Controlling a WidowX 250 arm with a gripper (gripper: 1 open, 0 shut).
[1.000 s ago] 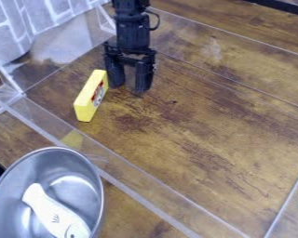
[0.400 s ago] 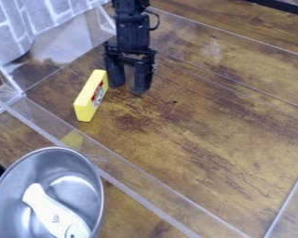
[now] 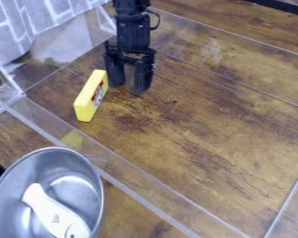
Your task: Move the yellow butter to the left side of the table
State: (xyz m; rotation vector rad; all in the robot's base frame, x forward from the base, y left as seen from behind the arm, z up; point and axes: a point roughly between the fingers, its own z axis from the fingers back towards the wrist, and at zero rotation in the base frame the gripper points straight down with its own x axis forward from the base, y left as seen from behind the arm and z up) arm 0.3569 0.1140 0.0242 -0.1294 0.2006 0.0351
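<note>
The butter (image 3: 90, 96) stands on its long narrow edge on the wooden table (image 3: 214, 121), in the left part of it, with its long side running from upper right to lower left; its lower end is close to the clear low wall (image 3: 139, 181) that runs along the near edge of the table. The gripper (image 3: 129, 85) hangs from above just to the right of the butter's upper end; its fingers are spread with a gap between them, and they pinch nothing. I cannot tell if the left finger touches the butter or only stands beside it. To the right of the gripper the wood is open over a wide area, up to the far wall; to the left of the butter little room is left before the wall. Outside the wall, at the lower left corner, a metal bowl (image 3: 21, 181) holds a white object (image 3: 48, 213).
</note>
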